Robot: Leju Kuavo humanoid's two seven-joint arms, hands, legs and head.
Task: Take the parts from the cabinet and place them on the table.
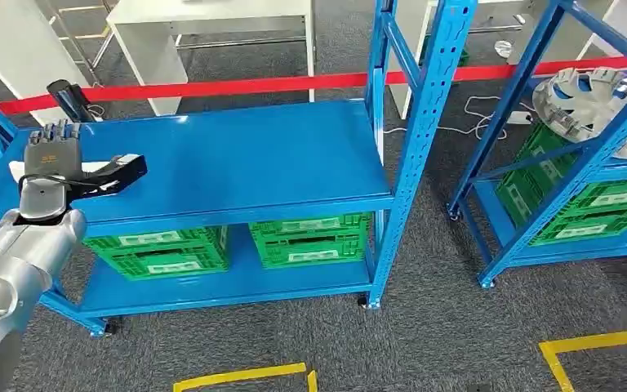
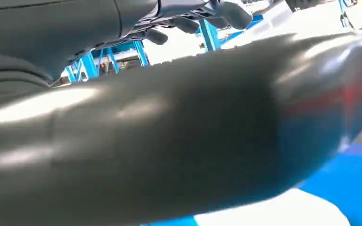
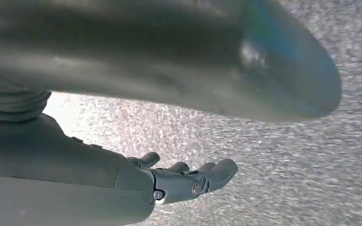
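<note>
Blue shelf [image 1: 237, 163]: left hand [image 1: 53, 159] is open and empty just over a white part [image 1: 118, 170] lying on the top. Right hand [image 3: 184, 181] hangs loosely spread, holding nothing.

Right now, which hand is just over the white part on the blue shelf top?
The left. The left hand is open and empty just over the white part lying on the blue shelf top. The right hand hangs over grey carpet, holding nothing.
</note>
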